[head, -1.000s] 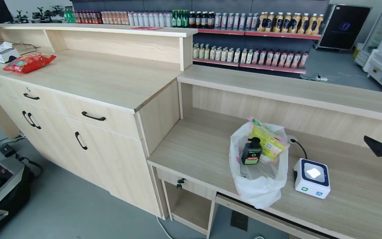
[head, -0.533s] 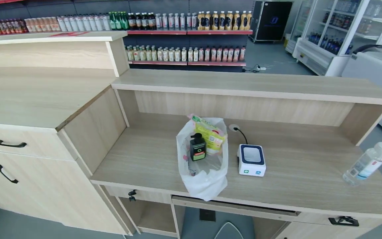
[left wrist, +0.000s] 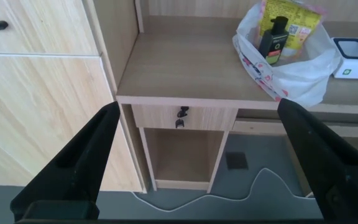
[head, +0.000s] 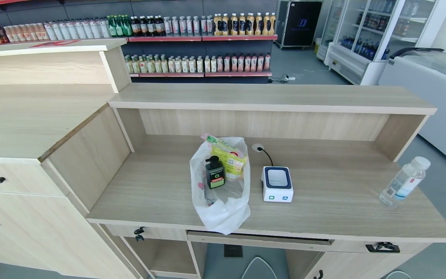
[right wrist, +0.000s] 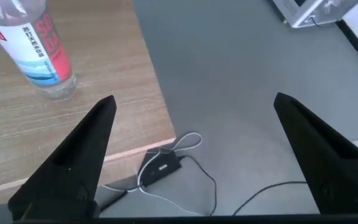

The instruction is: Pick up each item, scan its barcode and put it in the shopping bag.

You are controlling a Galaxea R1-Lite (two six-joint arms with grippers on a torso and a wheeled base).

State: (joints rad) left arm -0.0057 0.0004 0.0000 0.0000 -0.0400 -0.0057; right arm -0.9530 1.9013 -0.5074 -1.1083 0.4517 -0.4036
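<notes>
Shopping bag [head: 223, 211], white and thin, stands on the lower wooden desk [head: 343, 193] near its front edge, its mouth gaping upward. Inside it sit 2 items. A black pump bottle [head: 215, 174] stands upright, and a yellow-green snack packet [head: 229, 155] sits just behind it, its top poking above the bag's rim. Just beside the bag, on the robot's right, lies the white barcode scanner [head: 277, 185] with its dark-framed window facing up. A black cable [head: 267, 155] runs from it to a round port in the desktop behind. Well apart, near the desk's right end, a clear water bottle [head: 403, 188] with a white cap stands on the wood, not yet bagged.

Left gripper [left wrist: 201, 162] hangs off the desk's front edge, facing the small drawer and the cubby under it. Its 2 fingers are spread wide with nothing between them. Right gripper [right wrist: 194, 158] hovers by the desk's right-hand corner, close to the water bottle, fingers likewise spread wide and gripping nothing. Beneath it, a power brick [right wrist: 160, 168] and its cords lie on the grey floor. Beyond the counter, store shelves [head: 192, 50] carry rows of bottled drinks.
</notes>
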